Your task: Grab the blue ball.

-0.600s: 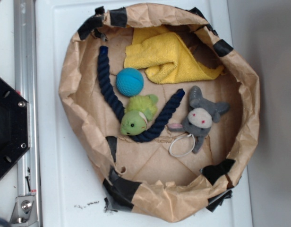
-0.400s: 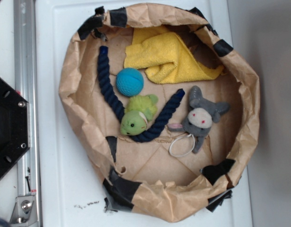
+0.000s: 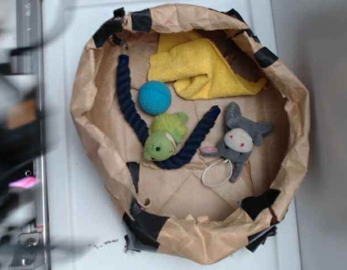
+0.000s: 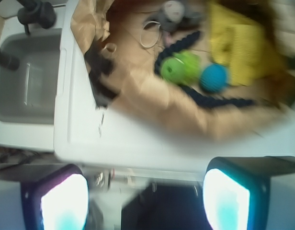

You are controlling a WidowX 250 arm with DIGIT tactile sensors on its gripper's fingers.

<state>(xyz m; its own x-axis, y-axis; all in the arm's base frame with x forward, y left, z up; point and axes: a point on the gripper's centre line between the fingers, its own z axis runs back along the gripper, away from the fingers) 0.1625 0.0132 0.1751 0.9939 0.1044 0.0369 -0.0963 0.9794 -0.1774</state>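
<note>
The blue ball [image 3: 155,97] lies inside a brown paper basin [image 3: 86,129], between a dark navy rope [image 3: 130,107] and a yellow cloth [image 3: 201,67]. It touches the green plush [image 3: 164,138] below it. In the wrist view the ball [image 4: 214,77] sits far ahead, beside the green plush [image 4: 180,67]. My gripper [image 4: 145,201] is open and empty, its two fingers wide apart, outside the basin over the table's left side. In the exterior view the arm is a dark motion blur [image 3: 16,140] at the left edge.
A grey plush mouse [image 3: 239,140] with a white loop lies at the basin's right. Black tape patches hold the basin's raised paper rim. A metal rail [image 3: 28,34] and black base run along the left. A grey tray [image 4: 28,81] shows at the wrist view's left.
The arm has swept into the exterior view at the left edge as a blur. The ball and other things in the basin have not moved.
</note>
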